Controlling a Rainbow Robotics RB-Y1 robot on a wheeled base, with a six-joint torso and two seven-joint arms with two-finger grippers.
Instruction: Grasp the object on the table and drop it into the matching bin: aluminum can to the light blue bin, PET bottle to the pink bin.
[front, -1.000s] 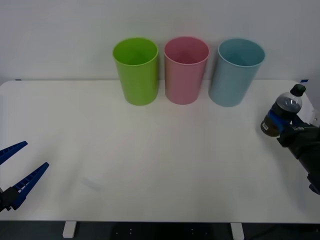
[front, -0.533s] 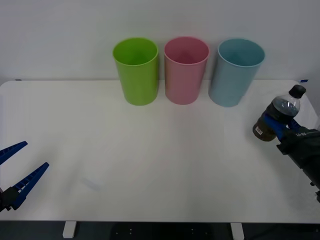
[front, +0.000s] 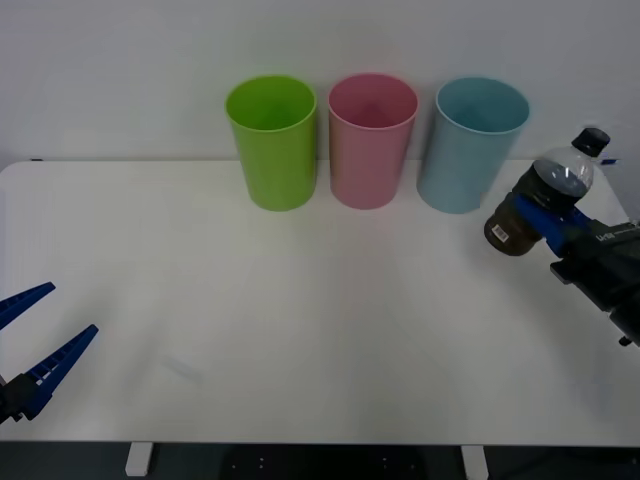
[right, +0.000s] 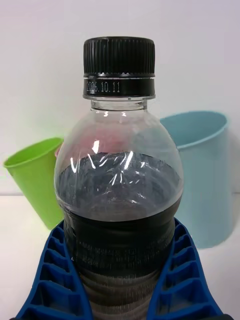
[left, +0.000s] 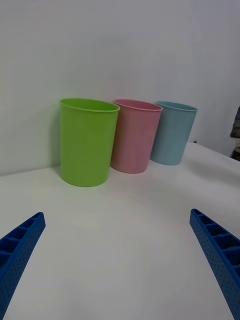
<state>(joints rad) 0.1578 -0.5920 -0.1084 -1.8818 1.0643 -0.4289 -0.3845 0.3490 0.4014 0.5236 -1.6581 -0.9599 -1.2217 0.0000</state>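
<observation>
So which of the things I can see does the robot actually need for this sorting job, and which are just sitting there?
Needed for the job:
- PET bottle, gripped by the right gripper above the table
- pink bin, where the bottle belongs

Just sitting there:
- green bin
- light blue bin, meant for cans
- left gripper, open and idle at the table's near left edge

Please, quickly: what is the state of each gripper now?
Left gripper: open, holding nothing.
Right gripper: closed on the PET bottle.
</observation>
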